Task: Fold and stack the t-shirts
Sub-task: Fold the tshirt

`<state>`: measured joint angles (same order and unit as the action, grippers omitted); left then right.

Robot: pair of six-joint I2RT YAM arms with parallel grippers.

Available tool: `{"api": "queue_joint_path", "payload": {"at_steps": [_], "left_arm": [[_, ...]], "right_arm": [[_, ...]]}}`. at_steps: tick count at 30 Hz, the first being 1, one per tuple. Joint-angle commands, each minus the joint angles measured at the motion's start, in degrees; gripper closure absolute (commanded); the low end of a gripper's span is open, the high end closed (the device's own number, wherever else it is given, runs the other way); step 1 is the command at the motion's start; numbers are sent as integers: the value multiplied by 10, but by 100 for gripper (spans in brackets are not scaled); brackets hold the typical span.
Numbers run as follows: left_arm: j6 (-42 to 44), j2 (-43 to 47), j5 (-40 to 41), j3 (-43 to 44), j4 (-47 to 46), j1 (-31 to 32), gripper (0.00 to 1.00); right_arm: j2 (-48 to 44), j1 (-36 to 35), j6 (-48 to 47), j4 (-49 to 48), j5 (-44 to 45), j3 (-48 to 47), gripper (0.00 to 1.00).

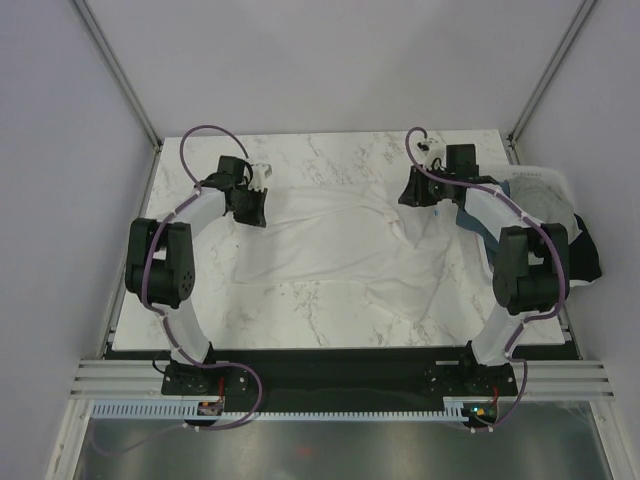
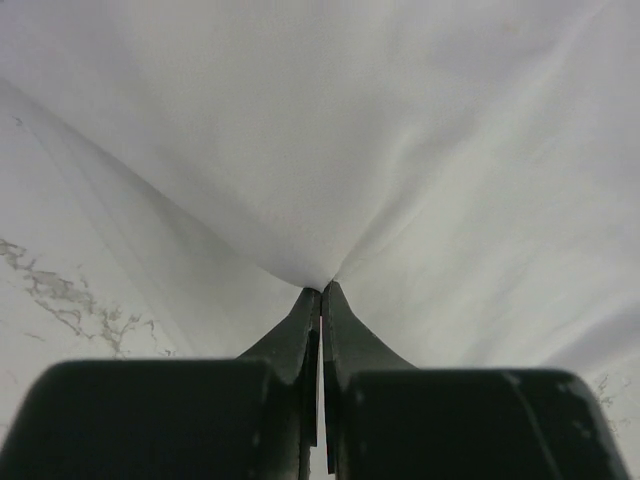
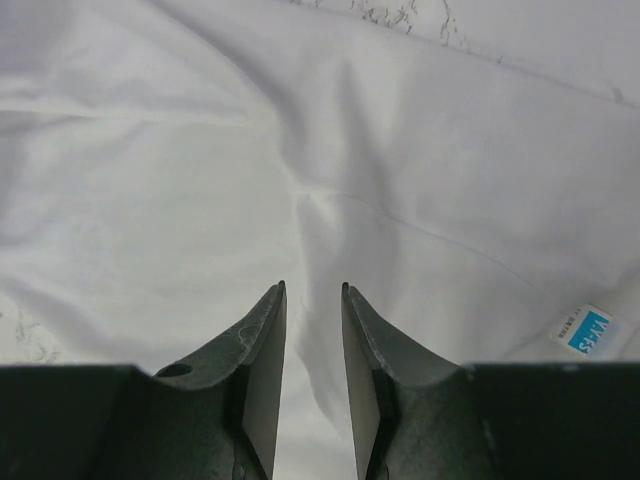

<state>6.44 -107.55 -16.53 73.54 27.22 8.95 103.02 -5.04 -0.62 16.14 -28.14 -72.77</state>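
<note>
White t-shirt (image 1: 330, 250) lies rumpled across the centre of the top view, on the table (image 1: 300, 310). Step, as judged: spreading it flat. Pull both ends level and outward.

Left gripper (image 2: 321, 292) is clamped on a tented pinch of cloth. Right gripper (image 3: 312, 290) is narrowly parted over the cloth, gripping nothing.

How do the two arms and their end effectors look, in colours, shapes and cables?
Both the left arm and right arm have white links, black joints and a looping purple cable. The left end effector and right end effector have dark, tapering flat fingers.
</note>
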Motion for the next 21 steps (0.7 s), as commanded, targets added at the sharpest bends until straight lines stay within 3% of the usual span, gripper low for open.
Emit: {"api": "queue_joint_path", "payload": {"at_steps": [1,10,21], "left_arm": [[16,56,15,-1,-20,-4,98],[19,64,17,-12,-23,-5,98],[18,59,18,-9,-23,-5,98]], "right_arm": [[-12,34,51,-7,-65,11,64],[17,93,115,14,-149,76,66],[27,121,101,57,-178,92,67]]}}
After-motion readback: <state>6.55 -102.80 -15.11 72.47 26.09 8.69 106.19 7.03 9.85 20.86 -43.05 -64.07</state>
